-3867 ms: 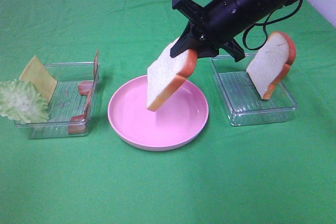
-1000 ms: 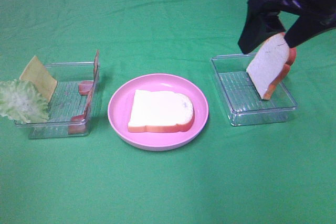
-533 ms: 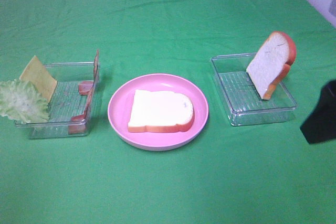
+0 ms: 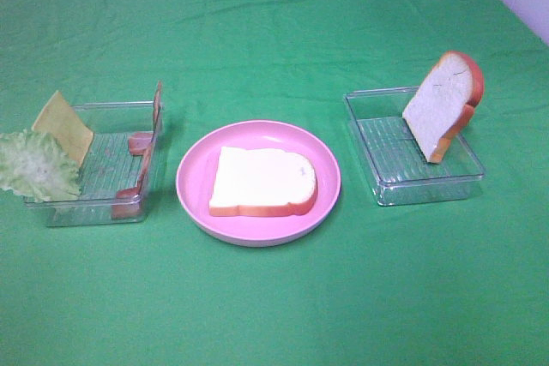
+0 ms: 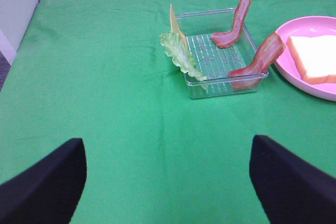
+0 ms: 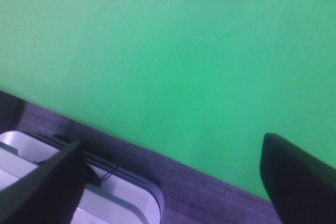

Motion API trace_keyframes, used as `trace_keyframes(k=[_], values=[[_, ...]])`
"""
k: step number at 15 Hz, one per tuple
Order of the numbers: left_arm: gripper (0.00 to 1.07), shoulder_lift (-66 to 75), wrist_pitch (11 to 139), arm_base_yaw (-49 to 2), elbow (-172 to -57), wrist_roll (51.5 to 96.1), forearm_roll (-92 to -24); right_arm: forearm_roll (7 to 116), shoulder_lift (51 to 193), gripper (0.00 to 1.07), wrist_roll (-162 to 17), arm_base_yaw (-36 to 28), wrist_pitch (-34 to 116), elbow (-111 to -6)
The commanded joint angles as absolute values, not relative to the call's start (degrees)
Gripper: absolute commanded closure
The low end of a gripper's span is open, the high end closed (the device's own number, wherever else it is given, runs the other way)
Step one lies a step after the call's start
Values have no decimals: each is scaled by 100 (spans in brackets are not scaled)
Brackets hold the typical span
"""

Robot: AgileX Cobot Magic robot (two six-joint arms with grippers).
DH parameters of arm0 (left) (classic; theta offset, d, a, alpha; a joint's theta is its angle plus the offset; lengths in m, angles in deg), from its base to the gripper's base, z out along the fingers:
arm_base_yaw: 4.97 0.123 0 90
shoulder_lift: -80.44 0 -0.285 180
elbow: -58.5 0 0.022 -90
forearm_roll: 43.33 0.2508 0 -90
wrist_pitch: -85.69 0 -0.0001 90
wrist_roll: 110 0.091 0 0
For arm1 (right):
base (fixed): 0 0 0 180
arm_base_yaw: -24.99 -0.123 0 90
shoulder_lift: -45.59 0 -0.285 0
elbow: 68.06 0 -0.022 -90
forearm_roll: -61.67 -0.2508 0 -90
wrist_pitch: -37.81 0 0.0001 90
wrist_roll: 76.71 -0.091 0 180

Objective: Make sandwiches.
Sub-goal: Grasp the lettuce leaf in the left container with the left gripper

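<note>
One white bread slice (image 4: 262, 182) with an orange crust lies flat on the round pink plate (image 4: 193, 182). A second bread slice (image 4: 442, 107) leans upright in the clear right tray (image 4: 429, 190). The clear left tray (image 4: 86, 212) holds a yellow cheese square (image 4: 62, 124), a green lettuce leaf (image 4: 34, 165) over its rim and two bacon strips (image 4: 141, 169). Neither arm shows in the high view. In its wrist view my left gripper (image 5: 168, 182) is open and empty, well back from the tray (image 5: 223, 85), lettuce (image 5: 181, 56) and bacon (image 5: 260, 61). My right gripper (image 6: 168, 182) is open and empty over the table's edge.
Green cloth (image 4: 274, 306) covers the whole table. The right wrist view shows the cloth's edge (image 6: 131, 140) with grey floor and a white object (image 6: 105, 203) below it. The left wrist view shows the table's far left edge (image 5: 31, 19).
The right arm has laid a bread slice flat on the plate, let go, then drawn back to the right and out of the high view. The food has stayed still since.
</note>
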State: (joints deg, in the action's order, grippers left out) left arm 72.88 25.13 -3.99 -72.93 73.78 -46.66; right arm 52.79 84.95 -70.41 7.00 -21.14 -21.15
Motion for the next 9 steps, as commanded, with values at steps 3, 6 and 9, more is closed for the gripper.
trace_keyframes(k=[3,6,9], values=[[26,7425,2587,-382,-7282,7378,-4700,5302,6982,22,-6892,694,-2172,-2064],[26,7425,2587,-382,-7282,7378,-4792,5273,5894,22,-6525,694,-2321,-2001],[26,7420,2604,-382,-7282,7361,-4964,5273,5246,22,-6531,694,-2338,-1978]])
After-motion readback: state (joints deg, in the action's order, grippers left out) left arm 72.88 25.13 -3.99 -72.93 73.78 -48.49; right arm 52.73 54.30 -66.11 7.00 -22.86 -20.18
